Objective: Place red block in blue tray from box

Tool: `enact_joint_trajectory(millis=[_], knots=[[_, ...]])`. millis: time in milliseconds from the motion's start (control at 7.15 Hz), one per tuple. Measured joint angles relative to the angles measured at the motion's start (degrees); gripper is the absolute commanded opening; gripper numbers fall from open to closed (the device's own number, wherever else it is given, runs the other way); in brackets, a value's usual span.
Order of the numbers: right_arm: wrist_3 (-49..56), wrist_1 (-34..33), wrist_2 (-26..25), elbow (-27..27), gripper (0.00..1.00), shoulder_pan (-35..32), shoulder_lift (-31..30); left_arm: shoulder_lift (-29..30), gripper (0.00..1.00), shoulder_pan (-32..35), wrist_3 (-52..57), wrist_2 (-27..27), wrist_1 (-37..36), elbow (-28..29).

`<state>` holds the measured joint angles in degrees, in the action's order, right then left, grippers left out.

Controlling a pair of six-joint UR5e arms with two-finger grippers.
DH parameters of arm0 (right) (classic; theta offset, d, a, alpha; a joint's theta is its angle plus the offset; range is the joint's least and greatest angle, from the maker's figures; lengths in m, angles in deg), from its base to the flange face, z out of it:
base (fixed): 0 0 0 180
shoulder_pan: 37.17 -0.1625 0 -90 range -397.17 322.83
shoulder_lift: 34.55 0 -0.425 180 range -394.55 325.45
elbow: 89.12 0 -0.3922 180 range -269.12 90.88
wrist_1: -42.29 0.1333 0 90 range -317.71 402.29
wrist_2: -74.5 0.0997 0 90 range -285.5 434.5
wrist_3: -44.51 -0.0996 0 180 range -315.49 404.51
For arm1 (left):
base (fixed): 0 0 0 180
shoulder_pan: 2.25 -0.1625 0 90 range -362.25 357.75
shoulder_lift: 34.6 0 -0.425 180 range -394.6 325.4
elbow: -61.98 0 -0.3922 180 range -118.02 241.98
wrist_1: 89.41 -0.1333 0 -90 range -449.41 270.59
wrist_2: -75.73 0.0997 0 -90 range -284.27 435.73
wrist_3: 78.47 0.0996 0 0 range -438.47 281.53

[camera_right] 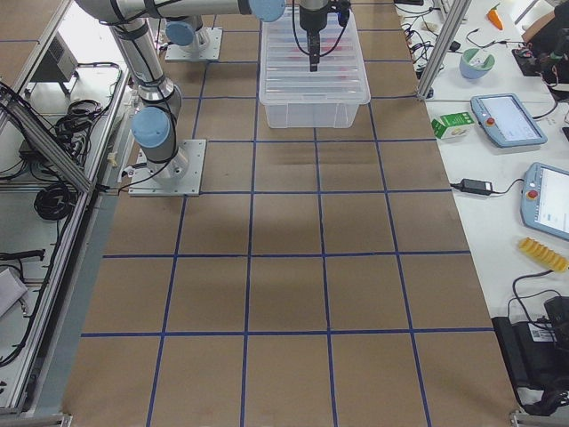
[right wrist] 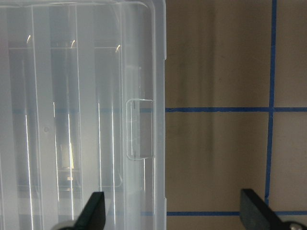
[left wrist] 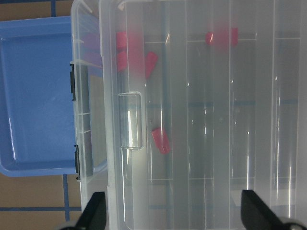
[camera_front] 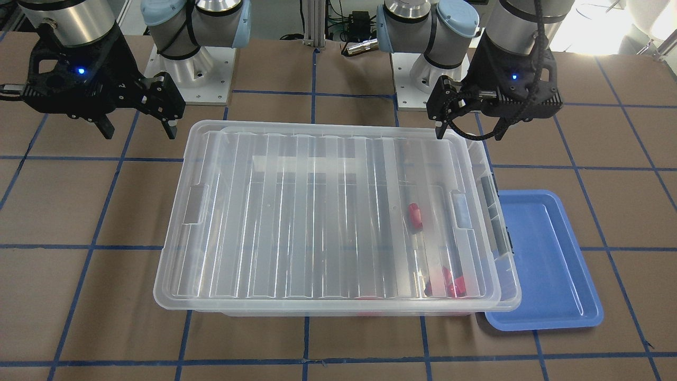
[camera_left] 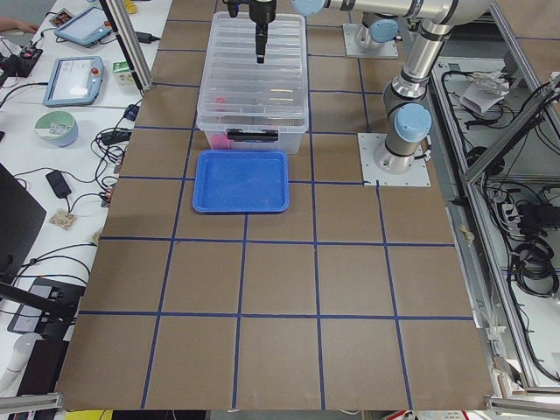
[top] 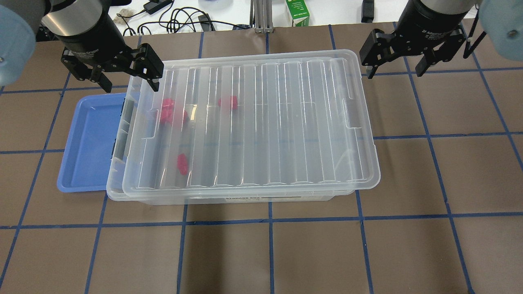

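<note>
My left gripper [top: 131, 81] and right gripper [top: 394, 71] are hanging released over either end of the lidded box [top: 286, 122]. Red blocks [top: 182, 163] are sitting inside, blue tray [top: 90, 139] alongside.

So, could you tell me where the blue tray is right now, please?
In the overhead view the blue tray lies on the robot's left side, directly beside the left end of the box, with its inner edge hidden by the box's rim.

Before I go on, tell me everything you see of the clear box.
The box is a large clear plastic bin standing flat on the table. Its ribbed translucent lid lies on top, offset toward the robot's right, baring the left end's rim and grey latch. Several red blocks lie inside near that end. The blue tray sits right beside that end.
</note>
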<state>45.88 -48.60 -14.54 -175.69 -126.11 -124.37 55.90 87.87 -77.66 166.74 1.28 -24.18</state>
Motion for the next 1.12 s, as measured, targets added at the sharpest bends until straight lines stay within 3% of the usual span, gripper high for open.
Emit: enact_joint_trajectory(millis=[419,699,1118], knots=[[1.06,-0.08,-0.02,-0.24,1.00,0.08,0.11,-0.23,1.00,-0.27,-0.53,0.10,0.61,-0.05],[3.53,-2.48,-0.20,-3.52,1.00,0.43,0.96,-0.69,1.00,-0.22,-0.59,0.33,0.65,-0.41],[4.29,-17.28,-0.64,-12.81,1.00,0.69,7.93,-0.69,1.00,-0.06,-0.47,0.47,0.63,-0.54]])
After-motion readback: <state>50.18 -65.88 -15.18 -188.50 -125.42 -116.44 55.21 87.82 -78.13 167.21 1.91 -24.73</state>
